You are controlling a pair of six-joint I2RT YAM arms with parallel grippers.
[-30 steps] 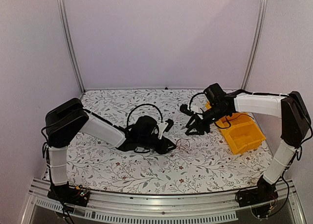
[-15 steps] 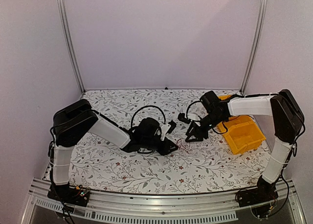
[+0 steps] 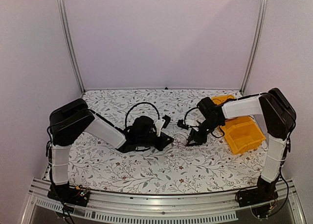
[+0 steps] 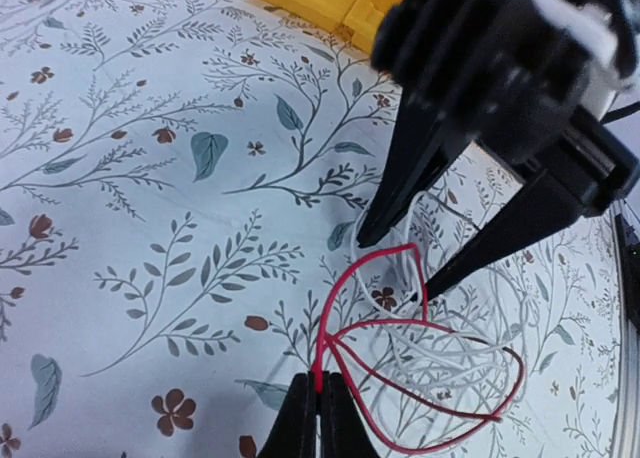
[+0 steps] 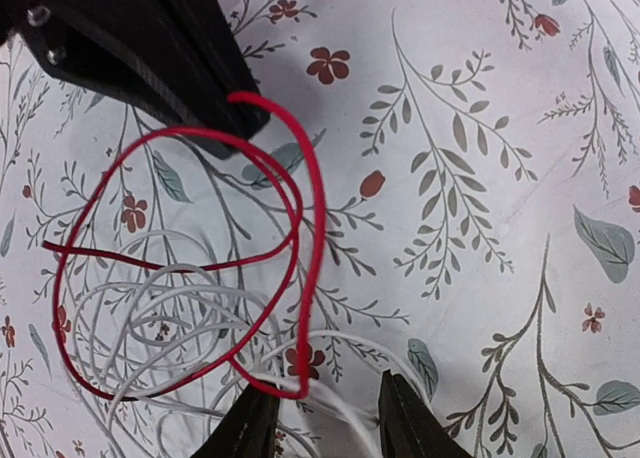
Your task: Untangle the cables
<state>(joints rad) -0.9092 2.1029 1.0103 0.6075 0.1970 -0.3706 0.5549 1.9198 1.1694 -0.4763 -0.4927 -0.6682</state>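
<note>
Now left hand pinches red cable; right hand half-open, seemingly over white cable.

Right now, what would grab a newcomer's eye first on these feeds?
The red cable, looped over white cables at the table's middle, stands out most. The left gripper is pinched shut on it; the right gripper hangs open over the same tangle. The yellow bin sits at far right.

We see a yellow bin near the right claw, off to its right, resting on the white cloth with leaf-and-flower print that spreads beneath and around that claw.
</note>
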